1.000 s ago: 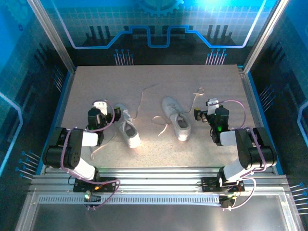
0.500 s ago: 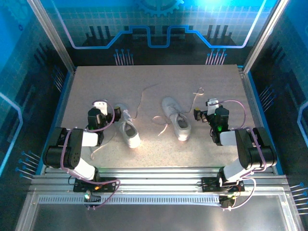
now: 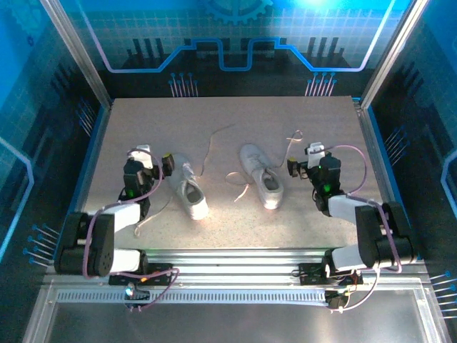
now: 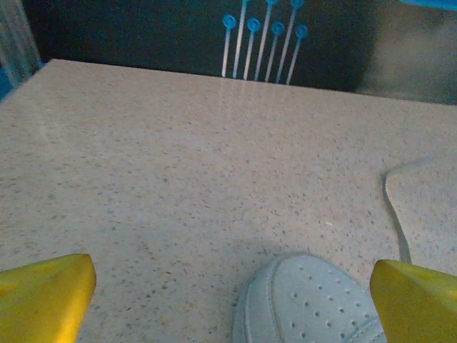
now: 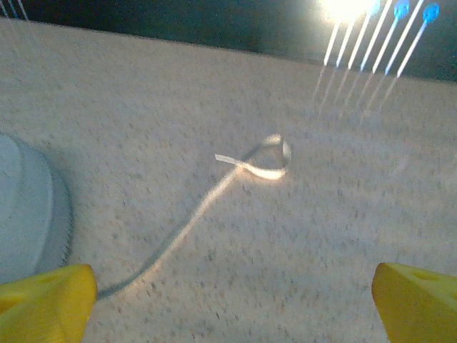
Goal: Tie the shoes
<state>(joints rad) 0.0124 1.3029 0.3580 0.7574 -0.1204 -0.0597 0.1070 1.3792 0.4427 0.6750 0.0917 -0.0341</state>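
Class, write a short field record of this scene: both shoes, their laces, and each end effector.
left-hand shoe: white sneaker, toe by the left end effector
right-hand shoe: white sneaker, beside the right end effector
laces: untied, trailing loose on the table
left end effector: open, holding nothing
right end effector: open, holding nothing; looped lace end lies ahead of it

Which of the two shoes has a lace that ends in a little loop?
The right-hand shoe: its lace curls into a small loop at the tip. The left-hand shoe has laces that trail off without looping.
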